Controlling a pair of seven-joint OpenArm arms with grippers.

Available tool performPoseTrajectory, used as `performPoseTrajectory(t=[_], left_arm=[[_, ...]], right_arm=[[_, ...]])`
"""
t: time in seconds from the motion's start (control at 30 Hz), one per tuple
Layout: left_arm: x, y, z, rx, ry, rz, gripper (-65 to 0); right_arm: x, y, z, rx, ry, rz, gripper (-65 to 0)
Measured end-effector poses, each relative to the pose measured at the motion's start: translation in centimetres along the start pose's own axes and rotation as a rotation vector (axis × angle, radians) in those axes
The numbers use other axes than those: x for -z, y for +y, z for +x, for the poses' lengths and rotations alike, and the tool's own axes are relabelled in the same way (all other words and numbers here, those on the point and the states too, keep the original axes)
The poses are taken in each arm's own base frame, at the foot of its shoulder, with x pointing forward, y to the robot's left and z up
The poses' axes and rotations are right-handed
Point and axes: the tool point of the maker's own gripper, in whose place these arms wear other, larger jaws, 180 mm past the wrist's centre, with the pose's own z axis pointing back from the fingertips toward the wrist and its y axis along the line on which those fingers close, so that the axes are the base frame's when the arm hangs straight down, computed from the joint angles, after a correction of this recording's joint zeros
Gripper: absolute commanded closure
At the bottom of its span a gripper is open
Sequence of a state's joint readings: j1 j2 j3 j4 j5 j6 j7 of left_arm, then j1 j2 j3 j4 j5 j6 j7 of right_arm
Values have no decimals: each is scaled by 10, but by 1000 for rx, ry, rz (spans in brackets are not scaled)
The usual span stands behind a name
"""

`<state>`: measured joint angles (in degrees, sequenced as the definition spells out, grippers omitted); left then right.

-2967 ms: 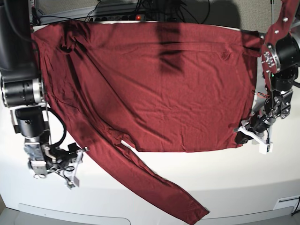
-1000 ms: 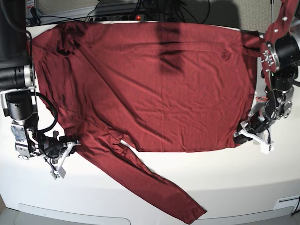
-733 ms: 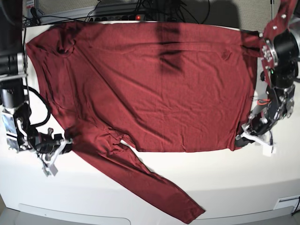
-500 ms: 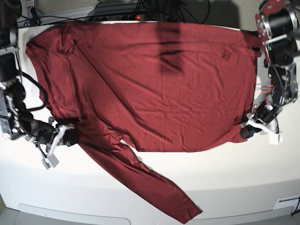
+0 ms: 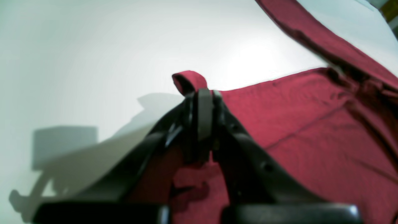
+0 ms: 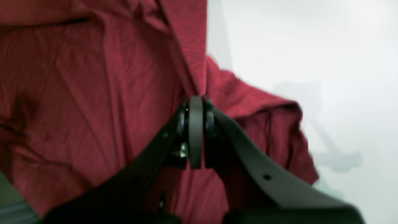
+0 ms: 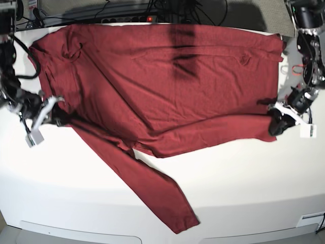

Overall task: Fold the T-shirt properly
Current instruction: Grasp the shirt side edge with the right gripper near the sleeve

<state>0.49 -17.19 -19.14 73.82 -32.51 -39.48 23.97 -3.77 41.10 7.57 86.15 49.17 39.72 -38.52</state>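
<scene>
The maroon T-shirt (image 7: 167,86) lies spread over the white table (image 7: 244,193), with one long sleeve (image 7: 157,193) trailing toward the front edge. My left gripper (image 7: 275,123), on the base view's right, is shut on the shirt's lower corner. In the left wrist view its jaws (image 5: 200,93) pinch a small fold of cloth (image 5: 189,80). My right gripper (image 7: 56,116), on the base view's left, is shut on the shirt's edge near the sleeve's root. In the right wrist view (image 6: 195,102) bunched cloth (image 6: 93,93) hangs from the shut jaws.
Cables and a power strip (image 7: 147,18) run along the table's back edge. The table's curved front rim (image 7: 101,234) is close to the sleeve's cuff (image 7: 182,223). A small white label (image 7: 310,219) sits at the front right corner.
Both grippers have moved toward the back and outward while holding the shirt. The near edge has risen and pulled taut, and the sleeve has been dragged back and to the left.
</scene>
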Motion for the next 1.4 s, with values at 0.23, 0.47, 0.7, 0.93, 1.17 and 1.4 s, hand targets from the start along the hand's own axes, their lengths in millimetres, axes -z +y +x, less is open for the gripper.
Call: performPoseTrajectory(t=[0.23,0.47,0.7,0.93,1.17,1.4], left_arm=[[-17,-7,-17,20,36,-2,0],[-36,-23,-21,70,45,-21,0],[-50,-23,-23,114,69,-22,0],[-49,-25,-13,112,11,-28,0],[-49,-26,-13,109,9,-30,0],[-49,-25,-15,123,20,-23,0]], right_arm=[[-45,-2,-8,0,-45,-77,0],[-80,-15,-26,93,-64,-131,0],[-101,-22,-43,141,-54,-170,0],[-77,-13,-37,93,-48,-142,-21],[-29,6,-12,-78,-1,-82,-270],[16,27,-22,-328,194,-53,-270]])
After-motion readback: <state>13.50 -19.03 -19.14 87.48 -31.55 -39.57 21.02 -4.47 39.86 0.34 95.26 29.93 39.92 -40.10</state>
